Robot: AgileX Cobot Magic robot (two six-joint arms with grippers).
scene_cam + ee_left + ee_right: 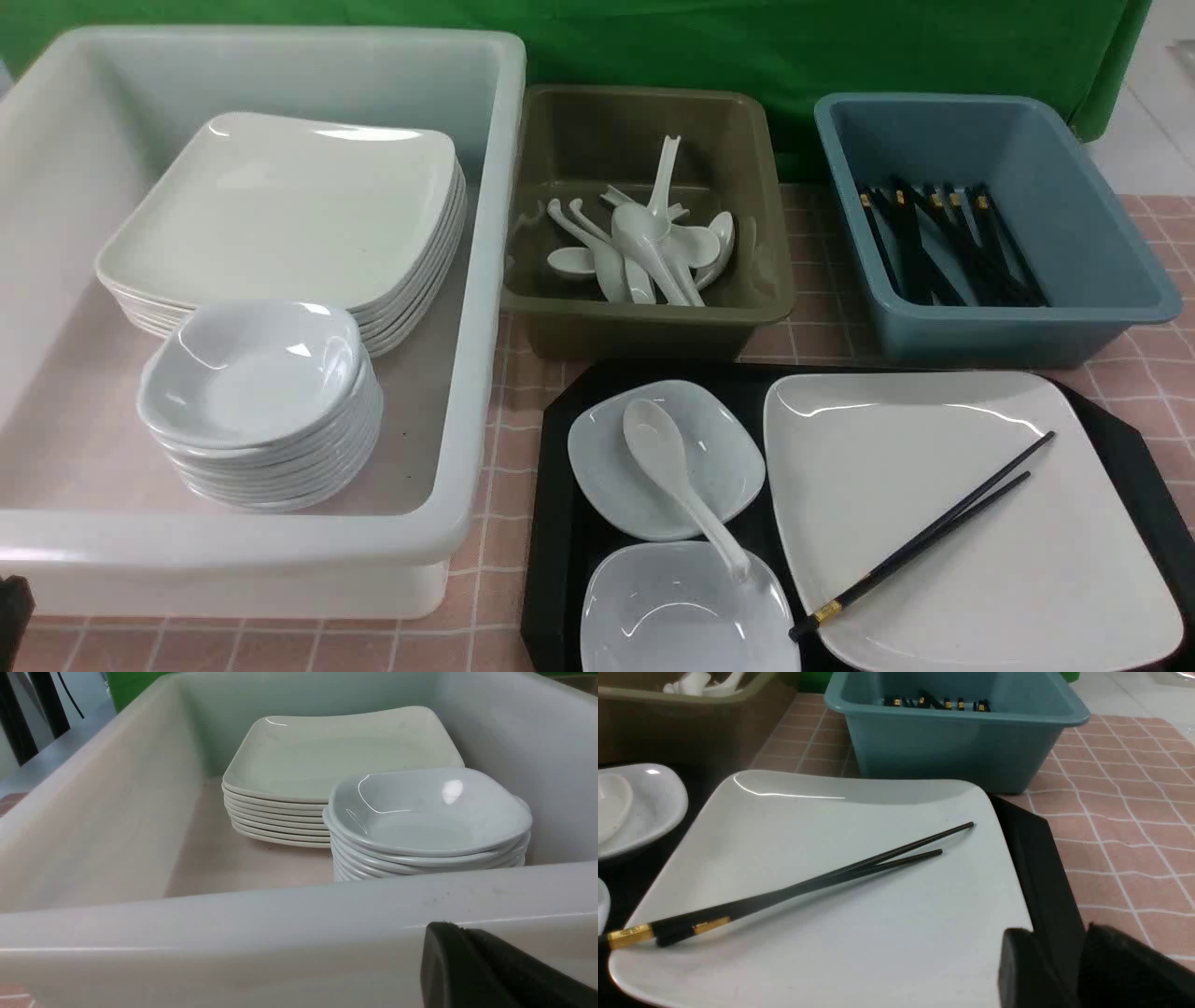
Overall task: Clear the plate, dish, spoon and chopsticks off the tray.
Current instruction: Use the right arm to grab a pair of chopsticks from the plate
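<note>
**Plainly a right-arm job: chopsticks lie closest to the right gripper**

Nothing has been cleared off the tray (560, 523). The plate (896, 439) fills the tray's right half. The chopsticks (934, 532) lie slantwise across the plate. Their thin tips point toward the tray's far right corner, and their gold-banded ends hang over the plate's near edge toward the tray's middle. On the tray's left half sit two dishes. The spoon (672, 467) has its bowl in the far dish (728, 448) and its handle reaches the near dish (672, 607).

The right gripper (1083, 947) hovers at the tray's right rim with its jaws somewhat apart and holding nothing. From there the chopsticks run away toward the tray's middle, so it looks the nearer arm.

The left gripper (467, 952) is closed and empty. It sits outside the white tub (467, 373), well apart from the tray, and only one finger shows.

Neither arm is clear in the front view. The frame cuts off the tray's near edge and part of the near dish.
</note>
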